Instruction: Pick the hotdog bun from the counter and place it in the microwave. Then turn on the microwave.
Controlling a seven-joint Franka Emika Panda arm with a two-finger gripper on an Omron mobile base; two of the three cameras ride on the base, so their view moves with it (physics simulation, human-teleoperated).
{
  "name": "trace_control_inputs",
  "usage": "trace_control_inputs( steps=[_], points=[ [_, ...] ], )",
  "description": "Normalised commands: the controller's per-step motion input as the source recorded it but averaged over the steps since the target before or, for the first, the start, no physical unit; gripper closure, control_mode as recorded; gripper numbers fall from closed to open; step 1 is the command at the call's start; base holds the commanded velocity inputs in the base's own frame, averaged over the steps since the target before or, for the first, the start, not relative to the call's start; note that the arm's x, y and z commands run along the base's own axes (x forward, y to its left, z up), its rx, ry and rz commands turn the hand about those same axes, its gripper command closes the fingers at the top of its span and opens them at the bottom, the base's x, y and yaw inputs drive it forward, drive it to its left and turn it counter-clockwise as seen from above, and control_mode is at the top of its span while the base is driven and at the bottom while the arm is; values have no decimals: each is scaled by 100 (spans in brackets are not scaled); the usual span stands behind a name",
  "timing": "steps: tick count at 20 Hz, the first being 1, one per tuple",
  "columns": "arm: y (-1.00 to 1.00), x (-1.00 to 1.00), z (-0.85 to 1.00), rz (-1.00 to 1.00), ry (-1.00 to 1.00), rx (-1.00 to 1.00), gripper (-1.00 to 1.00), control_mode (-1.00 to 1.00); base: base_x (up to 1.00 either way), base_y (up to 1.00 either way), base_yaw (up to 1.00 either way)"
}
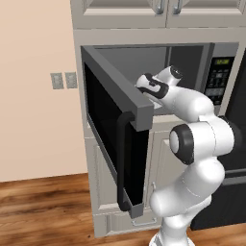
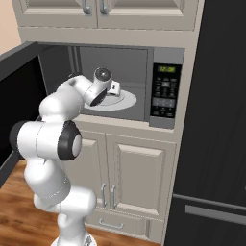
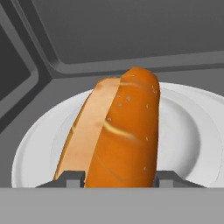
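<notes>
The tan-orange hotdog bun [image 3: 118, 131] points away from the hand, its near end between my two fingertips [image 3: 72, 177]. My gripper [image 3: 118, 179] is shut on it inside the microwave [image 2: 115, 57], just above the white round plate [image 3: 188, 131] on the oven floor. From the right base, my hand [image 2: 114, 88] reaches into the cavity over that plate [image 2: 126, 102]. The microwave door [image 1: 117, 129] stands wide open, swung out to the left, its black bar handle [image 1: 121, 163] facing the room. The keypad with green display [image 2: 166, 93] is right of the cavity. The counter is out of view.
A tall black fridge [image 2: 221, 120] stands right of the microwave. Pale cabinet doors [image 2: 137, 168] sit below it and more cabinets [image 2: 105, 12] above. The open door [image 2: 17, 77] juts out beside my arm on the left. Wood floor [image 1: 43, 206] lies below.
</notes>
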Motion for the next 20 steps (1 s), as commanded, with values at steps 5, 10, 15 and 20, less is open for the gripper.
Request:
trace_control_inputs(
  steps=[5, 10, 15, 20],
  points=[
    [0, 10, -7, 0, 1, 0, 100, -100, 0, 0, 0],
    [0, 12, -4, 0, 1, 0, 100, -100, 0, 0, 0],
    [0, 14, -3, 0, 2, 0, 100, -100, 0, 0, 0],
    [0, 14, -4, 0, 3, 0, 100, -100, 0, 0, 0]
  ],
)
